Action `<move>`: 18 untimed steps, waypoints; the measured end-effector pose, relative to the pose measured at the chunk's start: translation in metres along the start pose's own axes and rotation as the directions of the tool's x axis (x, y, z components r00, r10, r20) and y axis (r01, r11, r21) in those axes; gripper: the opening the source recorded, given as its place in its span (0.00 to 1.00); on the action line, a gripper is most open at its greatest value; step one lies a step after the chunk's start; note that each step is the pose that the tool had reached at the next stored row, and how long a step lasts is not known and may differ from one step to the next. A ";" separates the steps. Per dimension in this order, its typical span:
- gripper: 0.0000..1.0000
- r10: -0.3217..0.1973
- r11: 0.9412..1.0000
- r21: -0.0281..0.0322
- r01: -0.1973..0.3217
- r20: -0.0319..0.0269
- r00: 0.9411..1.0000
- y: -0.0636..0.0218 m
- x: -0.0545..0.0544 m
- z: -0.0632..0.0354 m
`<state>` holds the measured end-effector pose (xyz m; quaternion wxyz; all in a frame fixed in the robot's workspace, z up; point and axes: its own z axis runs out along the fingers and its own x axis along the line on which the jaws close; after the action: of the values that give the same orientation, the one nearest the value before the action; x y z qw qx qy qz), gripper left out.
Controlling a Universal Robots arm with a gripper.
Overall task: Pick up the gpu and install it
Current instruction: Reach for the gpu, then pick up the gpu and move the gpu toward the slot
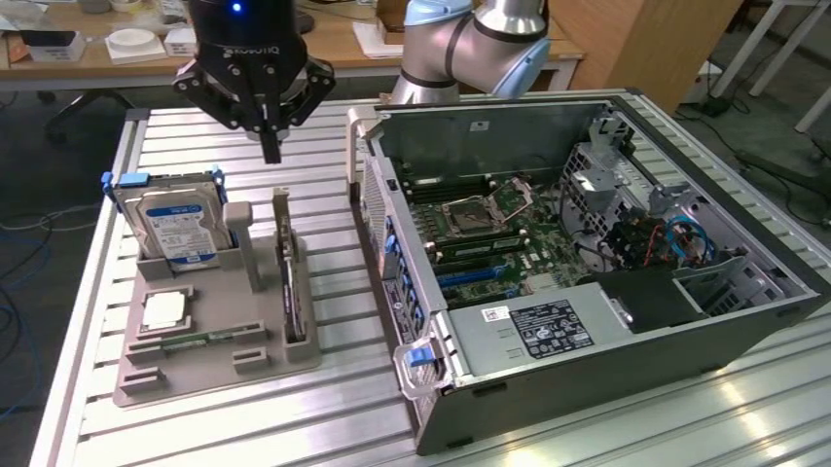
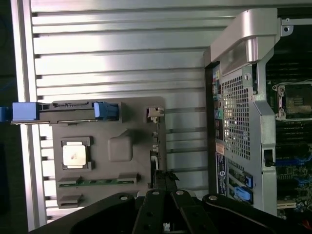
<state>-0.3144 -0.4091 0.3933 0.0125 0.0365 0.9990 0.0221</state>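
While my gripper (image 1: 270, 148) hangs pointing down above the grey tray (image 1: 195, 375), jaws closed and empty, the gpu (image 1: 288, 284) stands edge-on in it, a thin dark strip.

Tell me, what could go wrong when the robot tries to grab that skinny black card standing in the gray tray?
The gripper hangs shut above one end of the gpu. If it came down like that, it might poke the thin top edge instead of straddling it. The hard drive stands close beside the card in the same tray, so opened fingers could bump it.
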 end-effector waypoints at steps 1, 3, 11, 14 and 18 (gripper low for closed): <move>0.10 0.000 1.000 0.000 0.000 0.000 1.000 -0.0001 0.001 -0.0001; 0.10 0.000 1.000 0.000 0.000 0.000 1.000 -0.0004 0.003 -0.0001; 0.10 0.000 1.000 0.000 0.000 0.000 1.000 -0.0016 0.011 -0.0003; 0.10 0.000 1.000 0.000 0.000 0.000 1.000 -0.0018 0.012 -0.0004; 0.10 0.000 1.000 0.000 0.000 0.000 1.000 -0.0017 0.012 -0.0004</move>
<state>-0.3267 -0.4099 0.3933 0.0125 0.0365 0.9990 0.0221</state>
